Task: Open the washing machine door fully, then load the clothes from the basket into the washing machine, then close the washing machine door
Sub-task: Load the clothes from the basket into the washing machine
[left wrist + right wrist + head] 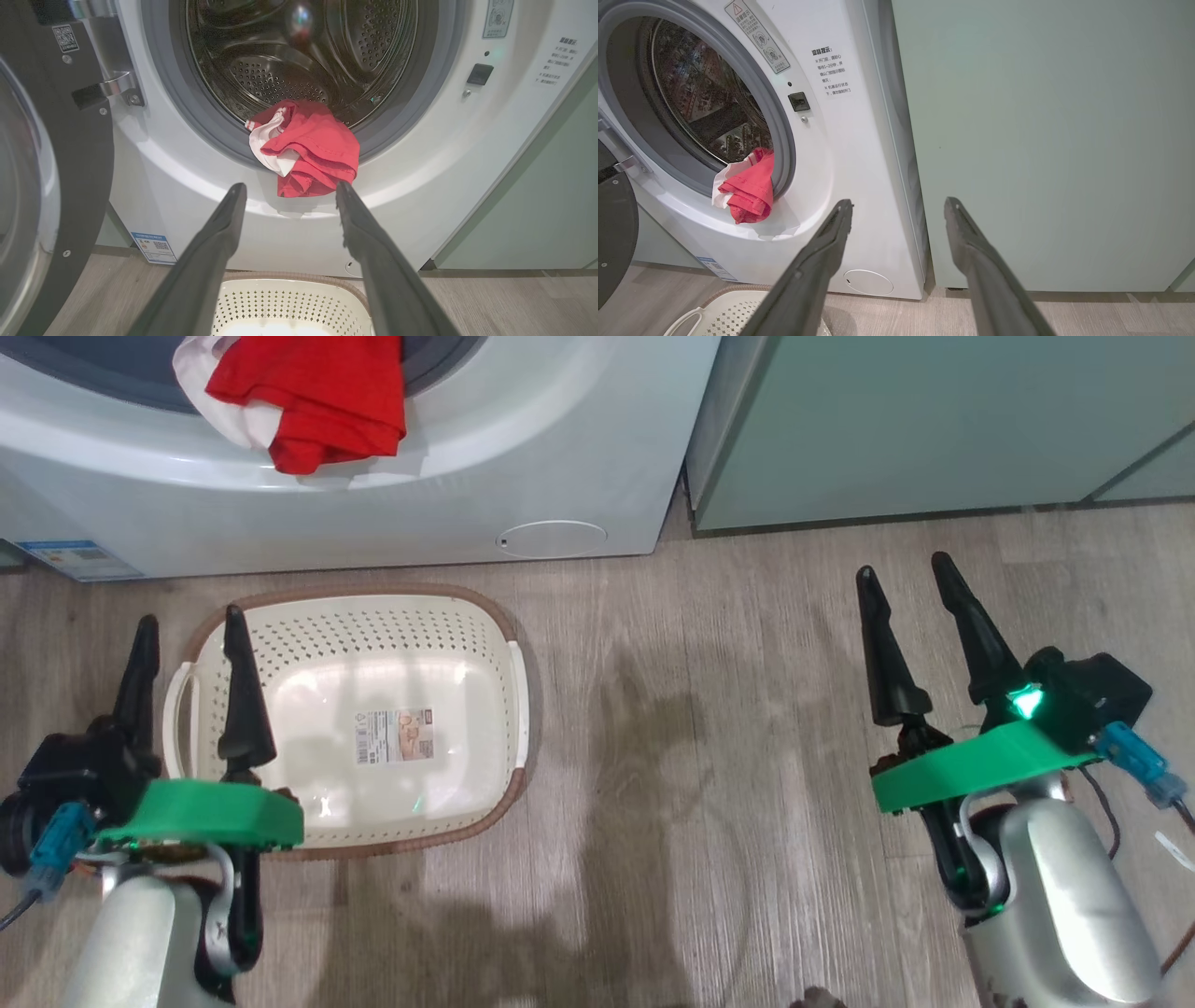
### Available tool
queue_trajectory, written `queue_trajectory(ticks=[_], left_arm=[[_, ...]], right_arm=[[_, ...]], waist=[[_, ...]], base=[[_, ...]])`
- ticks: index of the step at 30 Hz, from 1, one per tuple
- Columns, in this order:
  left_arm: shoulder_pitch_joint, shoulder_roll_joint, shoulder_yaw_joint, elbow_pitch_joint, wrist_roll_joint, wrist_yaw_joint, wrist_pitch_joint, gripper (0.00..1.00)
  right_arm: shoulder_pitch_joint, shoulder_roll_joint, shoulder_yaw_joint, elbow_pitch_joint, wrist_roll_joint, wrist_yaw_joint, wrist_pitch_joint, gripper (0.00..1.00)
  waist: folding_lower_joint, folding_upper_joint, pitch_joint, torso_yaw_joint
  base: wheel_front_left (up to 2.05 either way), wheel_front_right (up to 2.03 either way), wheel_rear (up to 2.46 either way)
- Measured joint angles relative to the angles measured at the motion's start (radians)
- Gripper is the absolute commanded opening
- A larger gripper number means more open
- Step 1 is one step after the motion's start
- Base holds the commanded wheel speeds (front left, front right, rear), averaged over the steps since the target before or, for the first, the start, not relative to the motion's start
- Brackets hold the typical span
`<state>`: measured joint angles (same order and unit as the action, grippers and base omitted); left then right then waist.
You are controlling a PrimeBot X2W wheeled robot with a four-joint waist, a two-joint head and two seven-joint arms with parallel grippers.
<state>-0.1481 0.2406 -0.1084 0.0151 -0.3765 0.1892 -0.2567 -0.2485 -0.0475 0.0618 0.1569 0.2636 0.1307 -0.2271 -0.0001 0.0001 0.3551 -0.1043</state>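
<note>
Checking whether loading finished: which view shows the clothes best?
Left wrist view: the clothes sit centred and whole, draped over the seal and hanging outside the drum. The head view crops their top at the frame edge; the right wrist view shows them smaller, from the side.

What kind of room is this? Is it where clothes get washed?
Probably a laundry corner in a home: a white washing machine with its door open, red clothes hanging out of its mouth, and a cream basket on the floor in front.
</note>
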Motion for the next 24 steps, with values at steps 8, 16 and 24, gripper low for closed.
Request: queue_trajectory(ticks=[8,16,24], left_arm=[[0.001,0.001,-0.007,0.0,-0.001,-0.001,0.0,1.0],[-0.001,0.006,-0.01,0.001,-0.001,-0.001,0.015,1.0],[-0.146,0.042,-0.024,0.019,-0.02,-0.047,0.089,1.0]], right_arm=[[0.009,0.0,0.004,-0.001,0.0,0.0,0.007,1.0],[0.011,0.0,0.006,-0.003,0.0,0.0,0.007,1.0],[0.005,0.0,0.017,-0.016,0.004,0.0,0.007,1.0]], waist=[[0.0,0.0,0.0,0.005],[0.0,0.0,0.014,0.003],[0.0001,0.0,0.058,-0.008]], base=[[0.0,0.0,0.0],[0.0,0.0,0.0],[0.0,0.0,0.0]])
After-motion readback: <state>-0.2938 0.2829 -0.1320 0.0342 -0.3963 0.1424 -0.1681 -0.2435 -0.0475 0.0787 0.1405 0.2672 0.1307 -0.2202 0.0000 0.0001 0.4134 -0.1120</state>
